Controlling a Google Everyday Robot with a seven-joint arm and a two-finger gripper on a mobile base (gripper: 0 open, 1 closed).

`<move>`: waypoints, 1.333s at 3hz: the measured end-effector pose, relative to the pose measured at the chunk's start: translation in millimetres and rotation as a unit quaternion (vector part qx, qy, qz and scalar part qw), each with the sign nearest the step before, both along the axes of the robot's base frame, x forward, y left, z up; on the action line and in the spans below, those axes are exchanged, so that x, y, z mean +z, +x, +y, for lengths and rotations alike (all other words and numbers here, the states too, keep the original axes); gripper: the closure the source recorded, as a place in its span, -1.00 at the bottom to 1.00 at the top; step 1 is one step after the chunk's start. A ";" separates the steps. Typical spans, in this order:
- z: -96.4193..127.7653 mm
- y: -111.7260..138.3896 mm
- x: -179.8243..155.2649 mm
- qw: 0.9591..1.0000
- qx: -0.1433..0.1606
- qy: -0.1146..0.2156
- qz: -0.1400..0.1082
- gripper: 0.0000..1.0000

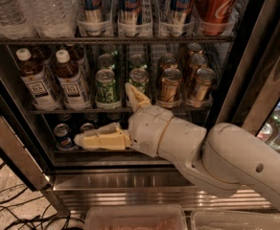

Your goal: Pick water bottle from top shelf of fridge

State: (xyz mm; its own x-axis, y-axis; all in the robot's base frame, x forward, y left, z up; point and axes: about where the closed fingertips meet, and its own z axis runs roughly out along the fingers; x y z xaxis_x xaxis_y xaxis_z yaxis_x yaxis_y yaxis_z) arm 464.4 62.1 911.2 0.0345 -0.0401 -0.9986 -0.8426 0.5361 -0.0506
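**Hand wide open below the top shelf, water bottle waiting at 11 o'clock**

The fridge (145, 182) fills the view, steel sill gleaming along the bottom and dark frame down both sides. In comes the white arm (236, 162) from 4 o'clock, reaching toward the middle of the view. Up high runs the top shelf (130, 40), a dark wire rack with clear lane trays on it. And the hand (103, 114) sits in front of the lower racks, released, its two cream fingers (99, 140) spread wide, one pointing to 9 o'clock, the other to 12, gripping nothing.

The water bottle (51, 13) stands upright on the top shelf at 11 o'clock, clear and ribbed, well apart from the hand. A second clear bottle (3, 11) stands just beside it at 9 o'clock. At its 3 o'clock, blue-silver cans (130, 6), then a red cola can (215, 6) at the far end. One rack down: brown tea bottles (72, 78), green cans (106, 85), gold cans (170, 84). The upright finger crosses in front of that rack's edge.
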 end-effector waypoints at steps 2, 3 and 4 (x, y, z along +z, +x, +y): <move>-0.2 9.8 31.2 0.998 -0.048 -0.013 -0.043 -1.00; -7.5 14.6 42.7 0.998 -0.049 -0.002 -0.037 -1.00; -16.6 20.0 56.4 0.999 -0.031 0.016 -0.028 -1.00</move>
State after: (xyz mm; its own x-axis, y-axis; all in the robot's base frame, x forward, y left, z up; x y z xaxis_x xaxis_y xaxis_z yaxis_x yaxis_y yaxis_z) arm 484.4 45.5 967.6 0.0896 -0.0124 -0.9959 -0.8037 0.5897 -0.0796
